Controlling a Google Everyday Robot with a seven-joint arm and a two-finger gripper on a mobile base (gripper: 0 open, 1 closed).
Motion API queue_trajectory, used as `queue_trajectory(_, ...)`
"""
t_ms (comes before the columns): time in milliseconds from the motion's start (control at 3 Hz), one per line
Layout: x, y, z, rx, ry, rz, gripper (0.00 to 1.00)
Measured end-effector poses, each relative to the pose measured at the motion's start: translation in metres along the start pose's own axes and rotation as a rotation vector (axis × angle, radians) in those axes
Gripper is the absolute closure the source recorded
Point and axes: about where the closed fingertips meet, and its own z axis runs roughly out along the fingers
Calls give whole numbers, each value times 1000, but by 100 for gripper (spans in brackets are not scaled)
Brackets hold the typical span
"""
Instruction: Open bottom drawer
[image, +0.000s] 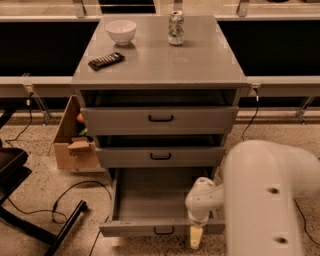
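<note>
One grey cabinet (160, 65) with three drawers; on its top one white bowl (121, 31), one can (175, 28) and one dark flat bar (106, 61); one cardboard box (70, 145) on the floor to its left; one white arm (265, 200) at lower right, ending in one gripper (196, 239).

The bottom drawer (145, 200) stands open, drawn well out over the floor, below the middle drawer (125, 156) and the top drawer (200, 120); the gripper points down at the right part of its front, just beside the front panel and to the right of its handle (164, 231), apart from that handle; whether the gripper is open or closed I cannot tell, nor whether it touches the panel.

The drawer has a low, flat grey front with a small black bar handle at the middle; its inside is plain grey.
</note>
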Motion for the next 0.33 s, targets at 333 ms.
queue_trajectory(333, 33, 19, -69, 3, 4, -35, 0)
